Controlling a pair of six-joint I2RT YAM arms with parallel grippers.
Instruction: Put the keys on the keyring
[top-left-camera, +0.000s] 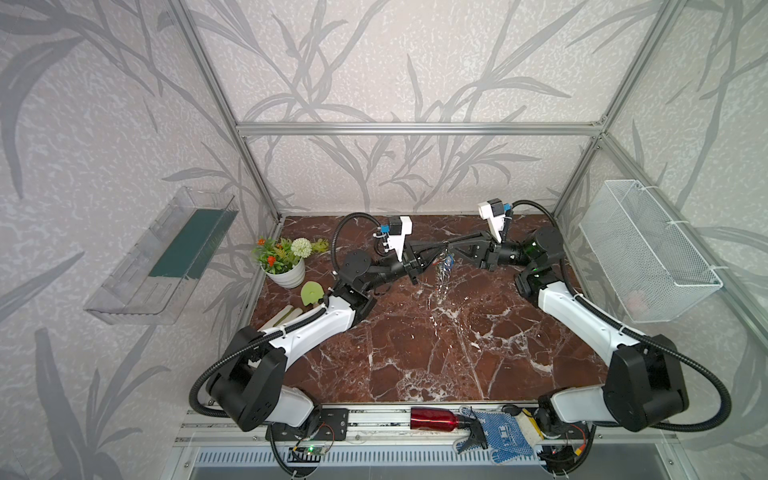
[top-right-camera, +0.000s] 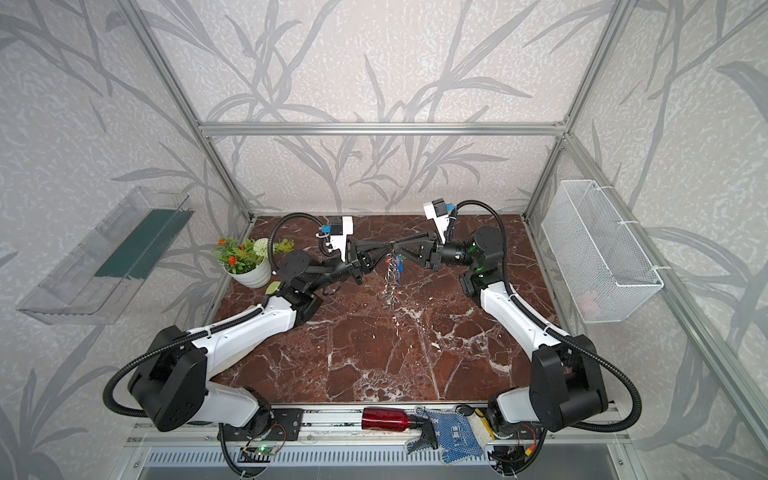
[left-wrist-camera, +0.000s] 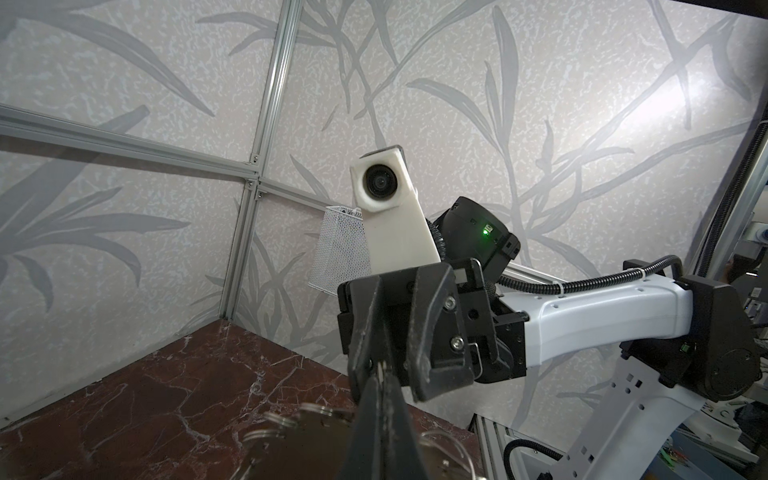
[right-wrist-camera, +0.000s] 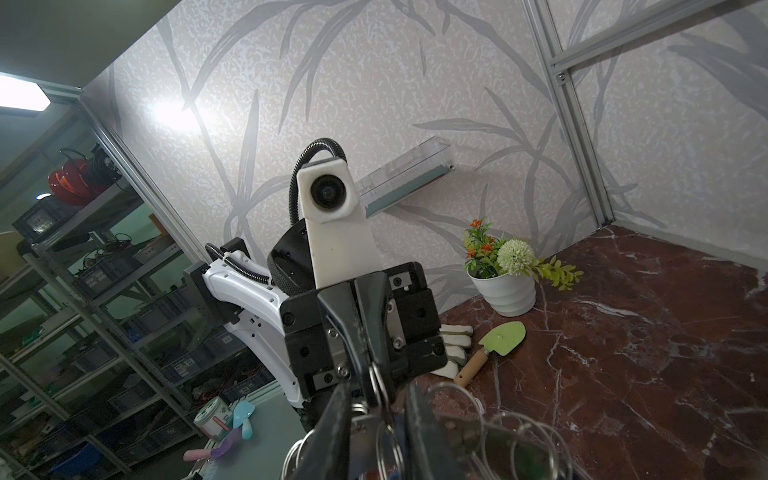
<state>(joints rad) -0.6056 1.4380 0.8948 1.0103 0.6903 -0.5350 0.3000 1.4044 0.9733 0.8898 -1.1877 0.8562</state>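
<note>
Both arms are raised over the rear half of the red-brown marble-patterned tabletop (top-left-camera: 415, 353), and the two grippers are brought tip to tip above it.

The left gripper (top-left-camera: 439, 248) is clenched. In the left wrist view its two black fingers (left-wrist-camera: 376, 419) are pressed together on the upper rim of the keyring (top-left-camera: 441, 286), a large flat grey metal ring fringed with small silver clips. The keyring is suspended from that grip directly beneath the fingertips. In both top views it is seen edge-on, as a narrow silver strip pointing down toward the tabletop. Whether its lower edge touches the surface cannot be told.

The right gripper (top-left-camera: 454, 246) is positioned opposite, at the same part of the rim. In the right wrist view its jaws are seen parted by a narrow gap, and thin wire loops and a blue piece are located in that gap. Whether the jaws press on anything cannot be told.

The keys (top-left-camera: 448, 262), small silver metal keys with oblong coloured plastic tags, are gathered just below the two sets of fingertips, against the upper part of the keyring. Blue and red tags are distinguishable in both top views. Single keys are not resolved, and their attachment to the clips cannot be confirmed.

A white ribbed pot of artificial flowers (top-left-camera: 286, 272) and a green-bladed trowel with a wooden handle (top-left-camera: 311, 293) are placed at the left rear of the tabletop, well apart from the keyring.
</note>
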